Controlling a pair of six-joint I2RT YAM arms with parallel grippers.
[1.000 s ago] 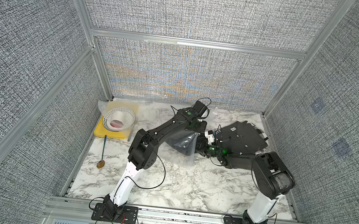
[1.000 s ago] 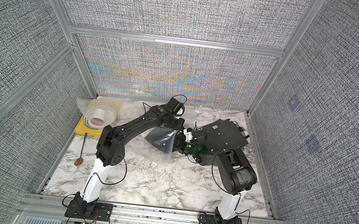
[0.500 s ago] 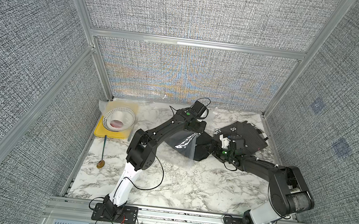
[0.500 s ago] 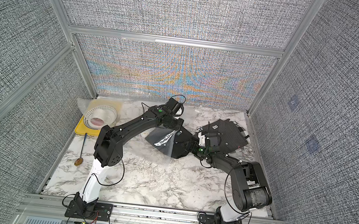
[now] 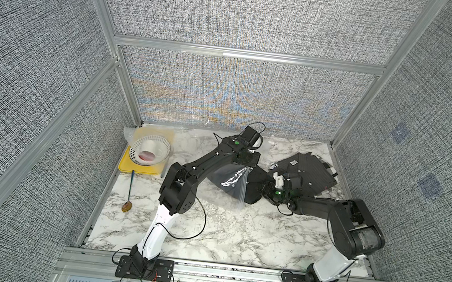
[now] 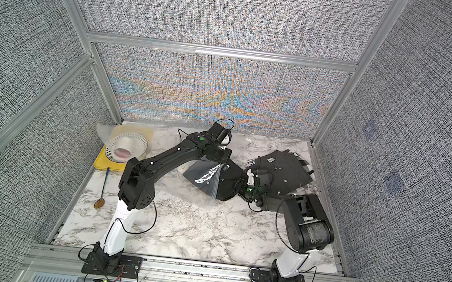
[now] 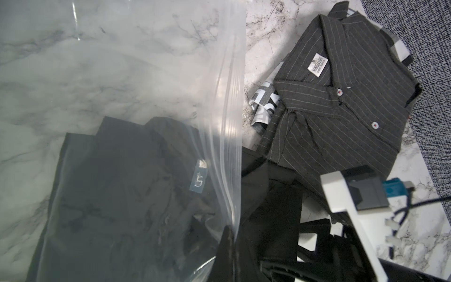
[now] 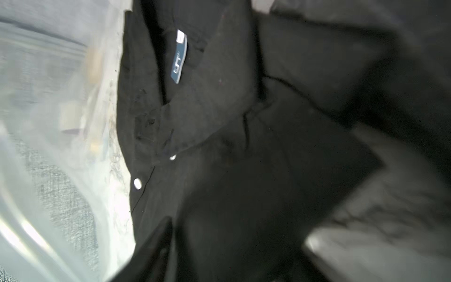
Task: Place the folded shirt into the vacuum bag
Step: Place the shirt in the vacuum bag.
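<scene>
One folded black shirt with blue neck label, collar half lying inside the large clear crinkly plastic vacuum bag on the white marble tabletop, tail half protruding past the zip mouth. Bag's zip edge clenched in the left gripper, just beside the shirt. The right gripper sits at the protruding tail, against the cloth, and its jaws are open; whether they are moving cannot be told.

A yellow tray sat in the counter's far-left corner, with a white slotted basket tipped on it. A spoon lay just in front of the tray, by the left edge. Near the far-right corner lay a folded grey striped shirt on top of a black-and-white cloth.
</scene>
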